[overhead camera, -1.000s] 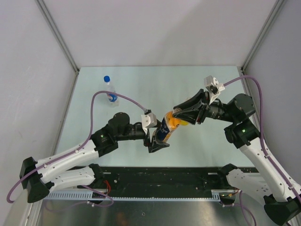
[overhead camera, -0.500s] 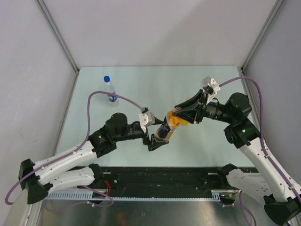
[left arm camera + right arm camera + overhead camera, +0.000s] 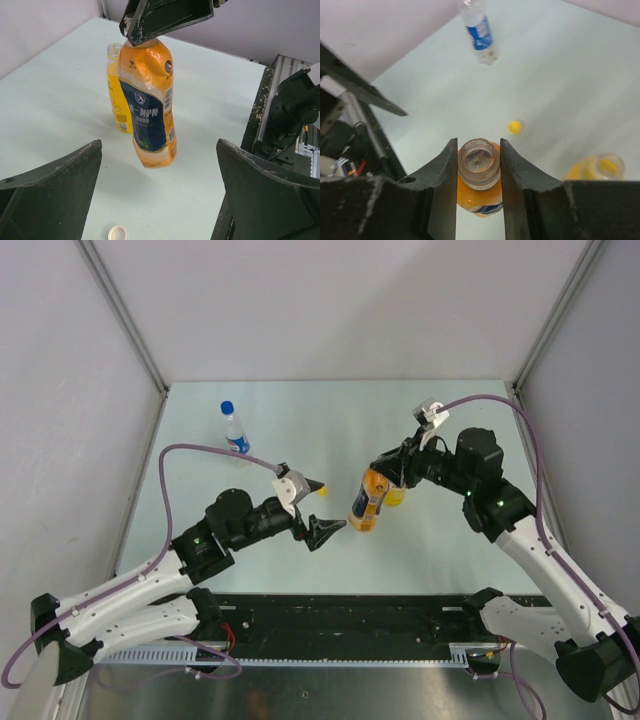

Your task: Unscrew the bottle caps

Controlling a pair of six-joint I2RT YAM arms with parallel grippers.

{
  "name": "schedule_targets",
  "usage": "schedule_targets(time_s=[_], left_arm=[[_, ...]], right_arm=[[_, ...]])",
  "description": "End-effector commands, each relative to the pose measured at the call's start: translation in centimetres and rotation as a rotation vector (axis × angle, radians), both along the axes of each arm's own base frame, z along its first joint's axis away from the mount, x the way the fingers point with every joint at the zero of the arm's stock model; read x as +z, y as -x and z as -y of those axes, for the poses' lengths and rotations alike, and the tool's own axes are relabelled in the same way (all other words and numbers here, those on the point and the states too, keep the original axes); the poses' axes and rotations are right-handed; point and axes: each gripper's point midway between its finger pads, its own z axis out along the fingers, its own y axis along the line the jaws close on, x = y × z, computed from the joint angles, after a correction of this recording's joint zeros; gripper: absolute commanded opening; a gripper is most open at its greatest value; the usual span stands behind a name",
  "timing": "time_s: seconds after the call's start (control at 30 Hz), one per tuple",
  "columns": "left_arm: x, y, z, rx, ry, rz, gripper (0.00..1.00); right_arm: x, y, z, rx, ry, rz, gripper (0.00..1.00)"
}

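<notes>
My right gripper [image 3: 376,473] [image 3: 479,165] is shut on the open, capless neck of the dark-labelled orange bottle [image 3: 366,503] [image 3: 148,105] [image 3: 476,202]. The bottle hangs tilted, its base well above the table. My left gripper [image 3: 328,531] [image 3: 157,200] is open wide and empty, to the left of that bottle. The yellow juice bottle [image 3: 396,496] [image 3: 117,95] [image 3: 599,170] stands capless just behind it. The clear water bottle [image 3: 234,432] [image 3: 480,33] stands far left with its blue cap [image 3: 227,407] on. A yellow cap [image 3: 320,489] [image 3: 514,126] and a white cap [image 3: 117,232] lie loose on the table.
The pale table [image 3: 300,430] is walled at the back and sides. A black rail with cable track [image 3: 340,625] runs along the near edge, by the arm bases. It shows at the right of the left wrist view [image 3: 280,115].
My left gripper has drawn back to the left, away from the orange bottle's lower body. My right gripper keeps the neck, and the bottle now hangs more upright.
</notes>
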Motion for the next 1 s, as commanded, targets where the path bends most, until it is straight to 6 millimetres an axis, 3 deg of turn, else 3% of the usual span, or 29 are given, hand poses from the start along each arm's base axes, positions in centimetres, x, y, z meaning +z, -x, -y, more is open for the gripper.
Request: schedule_targets(time_s=[0.0,0.23,0.53,0.7,0.97], left_arm=[[0.3,-0.8,-0.5,0.054,0.014,0.022,1.00],[-0.8,-1.1,-0.3,0.059,-0.010,0.006,1.00],[-1.4,-1.3,0.0,0.050,-0.039,0.020,0.99],[-1.8,-1.5,0.2,0.050,-0.052,0.015,0.99],[-2.1,-1.5,0.5,0.041,-0.063,0.009,1.00]], right_arm=[[-1.3,-3.2,2.4,-0.219,0.044,0.012,0.00],[-3.8,-6.0,6.9,-0.474,0.030,-0.046,0.00],[-5.6,-8.0,13.5,-0.813,0.033,-0.089,0.00],[-6.4,-8.5,15.3,-0.895,0.044,-0.100,0.00],[-7.5,-9.1,16.2,-0.950,0.052,-0.093,0.00]])
